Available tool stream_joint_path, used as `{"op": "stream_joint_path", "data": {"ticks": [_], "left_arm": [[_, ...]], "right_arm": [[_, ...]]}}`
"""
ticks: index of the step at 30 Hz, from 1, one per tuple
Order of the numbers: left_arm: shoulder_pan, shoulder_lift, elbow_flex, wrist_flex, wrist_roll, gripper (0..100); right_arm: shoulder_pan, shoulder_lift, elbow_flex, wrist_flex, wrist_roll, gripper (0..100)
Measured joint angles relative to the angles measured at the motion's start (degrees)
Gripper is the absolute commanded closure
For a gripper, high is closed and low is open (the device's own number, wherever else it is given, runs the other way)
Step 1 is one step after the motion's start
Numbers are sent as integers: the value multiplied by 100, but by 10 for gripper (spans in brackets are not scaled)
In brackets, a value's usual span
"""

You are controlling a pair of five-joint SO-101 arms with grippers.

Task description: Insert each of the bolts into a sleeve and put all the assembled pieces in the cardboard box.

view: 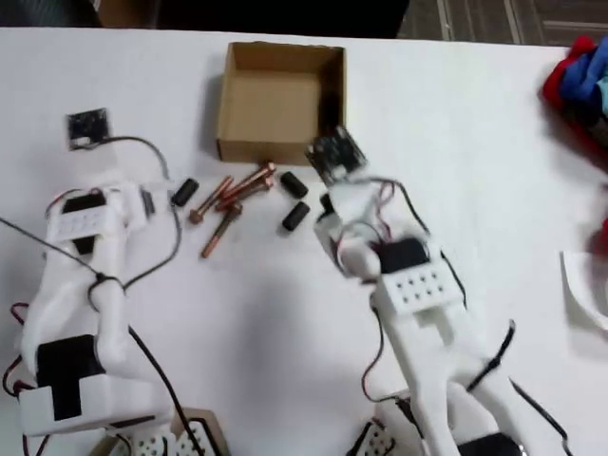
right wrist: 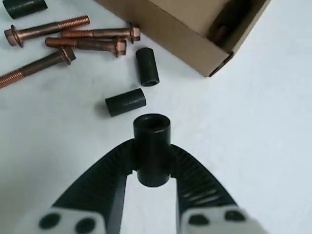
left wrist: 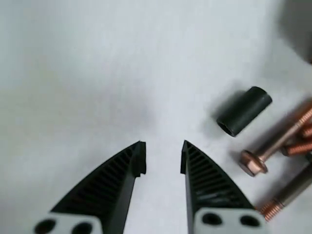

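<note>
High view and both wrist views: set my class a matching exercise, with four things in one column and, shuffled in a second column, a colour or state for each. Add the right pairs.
Column one
1. left gripper
2. right gripper
3. bolts
4. cardboard box

Column two
A. copper-coloured, lying loose on the table
B. open and empty
C. shut on a black sleeve
D. brown, open at the top

Pairs: 1-B, 2-C, 3-A, 4-D

Left pincer [left wrist: 162, 157] agape, right pincer [right wrist: 152, 165] clamped.
</note>
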Motion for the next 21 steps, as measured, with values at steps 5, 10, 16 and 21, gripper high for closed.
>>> {"op": "stream_joint_path", "data": {"ticks": [5,10,16,21], "left_arm": [[774,0,-475,782,-475,860],[1336,0,-1134,1802,-835,861],[1864,70,-1292,1837,-932,861],[2075,888,-1732,1714,-1266,861]], "right_arm": [[765,-598,193,-642,0,979],[1099,-1459,193,-1442,-18,979],[1363,-2163,193,-1925,-624,979],[1723,-2303,229,-2031,-941,979]]}}
